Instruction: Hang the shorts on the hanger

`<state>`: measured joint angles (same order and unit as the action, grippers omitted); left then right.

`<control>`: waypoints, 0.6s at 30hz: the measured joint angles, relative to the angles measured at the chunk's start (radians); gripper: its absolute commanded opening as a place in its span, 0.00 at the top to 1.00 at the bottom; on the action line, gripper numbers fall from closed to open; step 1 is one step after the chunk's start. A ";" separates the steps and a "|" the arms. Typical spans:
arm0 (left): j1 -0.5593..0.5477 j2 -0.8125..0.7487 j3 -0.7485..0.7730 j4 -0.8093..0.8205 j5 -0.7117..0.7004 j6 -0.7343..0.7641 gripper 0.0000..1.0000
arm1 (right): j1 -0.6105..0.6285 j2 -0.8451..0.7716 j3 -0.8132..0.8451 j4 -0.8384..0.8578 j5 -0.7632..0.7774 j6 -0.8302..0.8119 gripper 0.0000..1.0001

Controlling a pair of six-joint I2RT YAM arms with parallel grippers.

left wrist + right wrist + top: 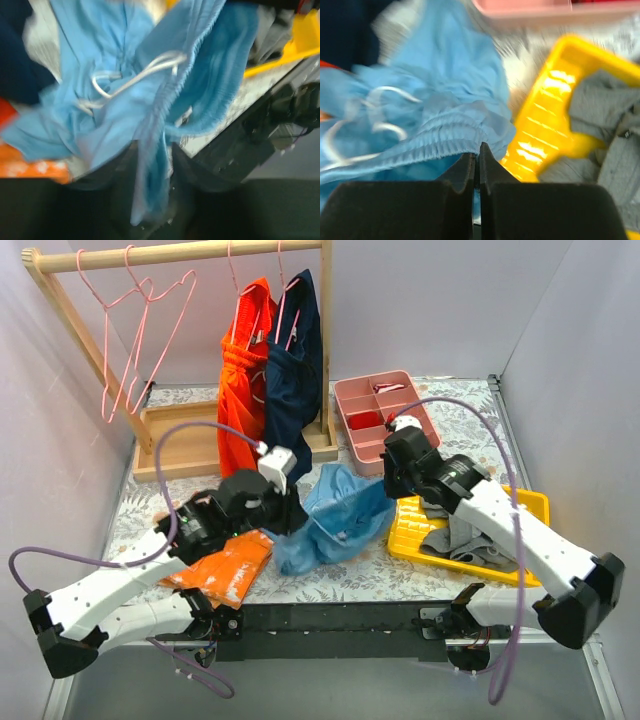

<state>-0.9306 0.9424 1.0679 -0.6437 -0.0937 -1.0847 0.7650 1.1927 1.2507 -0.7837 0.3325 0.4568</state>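
The step in hand looks like the pick-up: the shorts (pixel 335 515) lie bunched at the middle of the table, between the orange patterned cloth (pixel 225 570) and the yellow tray (pixel 530 505), well apart from the pink wire hanger (pixel 165 340) that hangs empty on the wooden rack (pixel 180 252) at the far left. The left gripper (pixel 155 185) has its fingers (pixel 197 172) parted around a fold of the gathered waistband, which runs down between them in the blurred left wrist view. The right gripper (pixel 477 162) has its fingers pressed together at the lower edge of the waistband and seems to nip a thin bit of it, though the view does not make that certain. The heap's long axis runs from the far right to the near left. The waistband (pixel 445 142) stretches roughly across between the two grippers, with the white drawstring (pixel 140 75) looped loose on top. Which way the leg openings point I cannot tell. The next move, I judge, calls for closing the left fingers and raising both grips together, drawing the waistband taut so the legs hang free, then carrying the garment toward the rack without snagging the orange shorts (pixel 240 390) and navy shorts (pixel 295 360) already hung there.
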 measured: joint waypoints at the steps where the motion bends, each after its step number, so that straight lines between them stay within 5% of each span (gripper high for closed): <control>1: 0.000 -0.009 -0.088 0.013 0.025 -0.031 0.53 | -0.027 0.029 -0.052 -0.001 -0.010 -0.010 0.99; 5: 0.001 -0.015 -0.249 0.029 0.077 -0.117 0.51 | -0.071 0.080 -0.103 -0.020 -0.024 -0.032 0.99; 12: 0.003 -0.036 -0.205 0.096 0.113 -0.150 0.39 | -0.069 0.076 -0.089 0.006 -0.020 -0.065 0.99; 18: 0.004 -0.016 0.153 0.043 -0.014 -0.097 0.32 | -0.069 0.058 -0.109 0.040 -0.029 -0.071 0.99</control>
<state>-0.9268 0.9264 1.2209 -0.6003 -0.1074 -1.1816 0.6956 1.2507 1.1416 -0.7441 0.3031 0.3855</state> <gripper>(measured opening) 0.648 0.041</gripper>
